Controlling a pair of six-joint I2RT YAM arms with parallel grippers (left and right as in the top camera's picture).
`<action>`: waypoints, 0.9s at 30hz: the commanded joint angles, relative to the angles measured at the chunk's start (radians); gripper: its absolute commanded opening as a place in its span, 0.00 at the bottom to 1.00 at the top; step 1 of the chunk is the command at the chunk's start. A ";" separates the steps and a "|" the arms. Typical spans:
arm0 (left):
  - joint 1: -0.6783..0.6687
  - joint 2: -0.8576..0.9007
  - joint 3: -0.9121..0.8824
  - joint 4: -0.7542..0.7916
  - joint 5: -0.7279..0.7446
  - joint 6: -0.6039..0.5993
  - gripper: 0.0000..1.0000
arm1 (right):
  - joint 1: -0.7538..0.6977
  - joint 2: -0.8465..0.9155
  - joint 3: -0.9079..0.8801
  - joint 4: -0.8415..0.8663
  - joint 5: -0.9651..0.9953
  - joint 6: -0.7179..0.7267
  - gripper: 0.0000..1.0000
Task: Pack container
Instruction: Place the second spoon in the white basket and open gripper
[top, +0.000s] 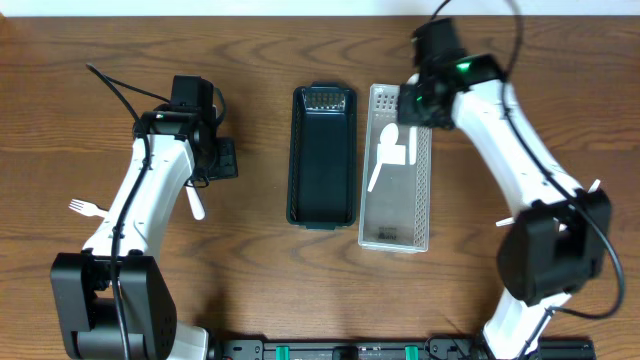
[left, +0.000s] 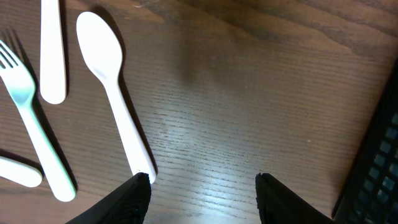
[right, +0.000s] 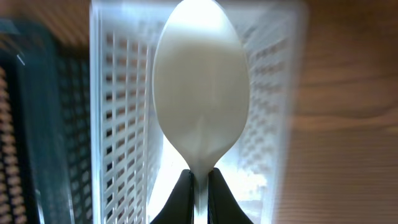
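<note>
**While the right claw (right: 199, 186) pinches a spoon over the white basket, the left claw (left: 205, 199) gapes above bare wood**

As the right wrist view shows, the right claw's two fingers are closed almost together on the thin neck of the held spoon (right: 200, 93). The spoon's white bowl stands out just past the fingertips and fills the middle of that view. Behind the bowl is the white basket (top: 425, 190), its slotted floor and walls blurred, so the spoon hangs over the basket's inside, near one short end. The dark basket (top: 297, 160) stands right beside the white one, long side to long side.

From overhead, the right claw sits at the far end of the white basket. White cutlery shows inside the basket just beside the claw, but whether any of it is the held spoon cannot be told.

The left claw is spread wide and holds nothing, and only the wooden table (top: 250, 280) shows between its fingers. A loose spoon (left: 115, 99) lies flat on the table with its bowl pointing away from the claw. Its handle end lies right at the tip of one finger (left: 140, 199), though whether they touch cannot be told. A fork (left: 28, 118) lies near the loose spoon, farther from the claw. The ends of two more white handles show at the picture's edge. A corner of the dark basket shows on the far side of the other finger.
</note>
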 joint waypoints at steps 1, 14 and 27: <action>0.003 0.010 0.017 -0.004 -0.005 -0.001 0.57 | 0.049 0.053 -0.024 -0.005 -0.016 0.020 0.04; 0.003 0.010 0.017 -0.008 -0.005 -0.001 0.57 | 0.069 0.099 0.000 0.018 -0.017 -0.004 0.27; 0.003 0.010 0.017 -0.011 -0.005 -0.001 0.58 | -0.231 0.021 0.108 -0.018 0.019 -0.010 0.17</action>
